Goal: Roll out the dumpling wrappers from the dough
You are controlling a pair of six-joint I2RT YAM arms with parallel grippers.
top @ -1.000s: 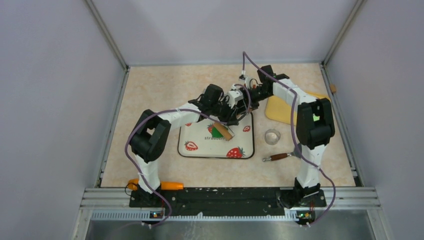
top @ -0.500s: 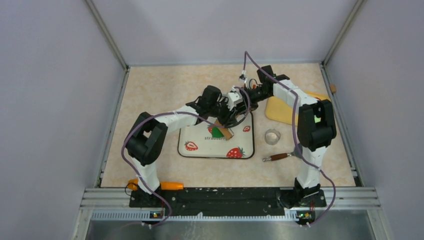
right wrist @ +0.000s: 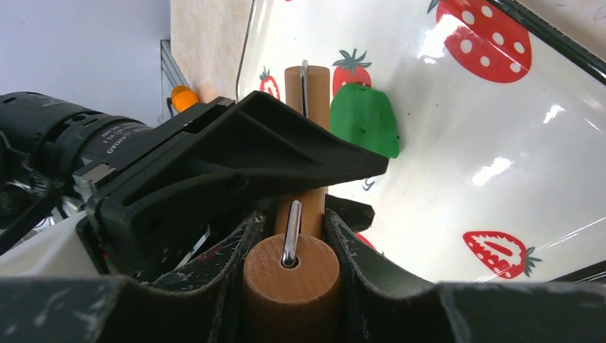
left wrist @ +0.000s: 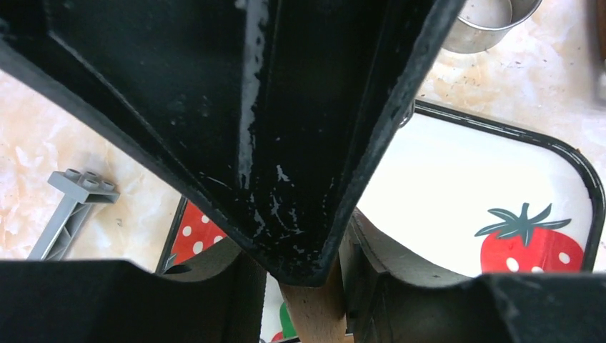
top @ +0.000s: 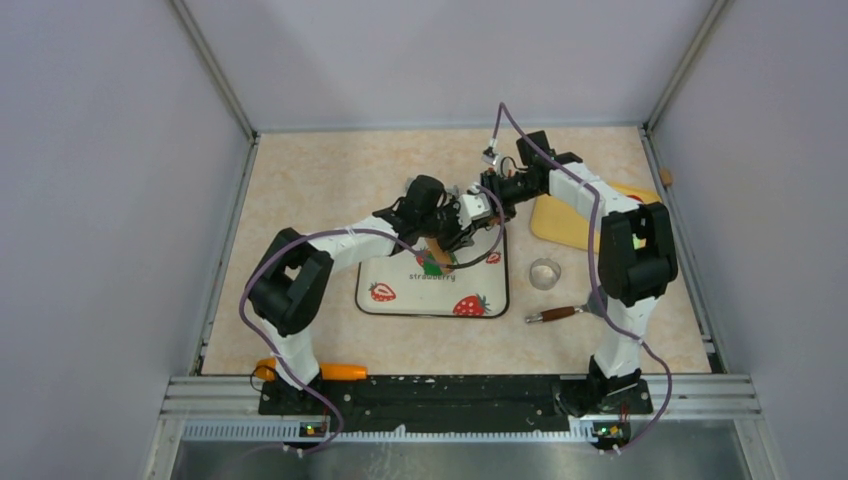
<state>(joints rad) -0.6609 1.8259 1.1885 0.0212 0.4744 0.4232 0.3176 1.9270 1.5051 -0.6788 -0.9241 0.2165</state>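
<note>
Two small items lie nearest: an orange plastic tool (top: 330, 371) at the bench's near left edge, and, toward the right edge, a brown-handled metal tool (top: 553, 314) with a small round open-topped cutter (top: 545, 272) just beyond it. Mid-bench is the white strawberry-printed tray (top: 400, 295). On its far half sits the dark green clay dough (right wrist: 368, 118), a small thick lump just beside the light wooden rolling pin (right wrist: 318, 89); I cannot tell whether they touch. The right gripper (right wrist: 289, 268) has its jaws closed on one end of the pin, and the left gripper (left wrist: 309, 300) clamps it further along. By my judgement the rolling is at an early stage: the dough is no thin sheet and no dumpling wrappers show, so flattening and cutting are left. A yellow board (top: 560, 222) lies toward the far right corner. The bench (top: 300, 180) is beige and marbled, enclosed by pale lilac walls (top: 100, 200) on aluminium rails.
</note>
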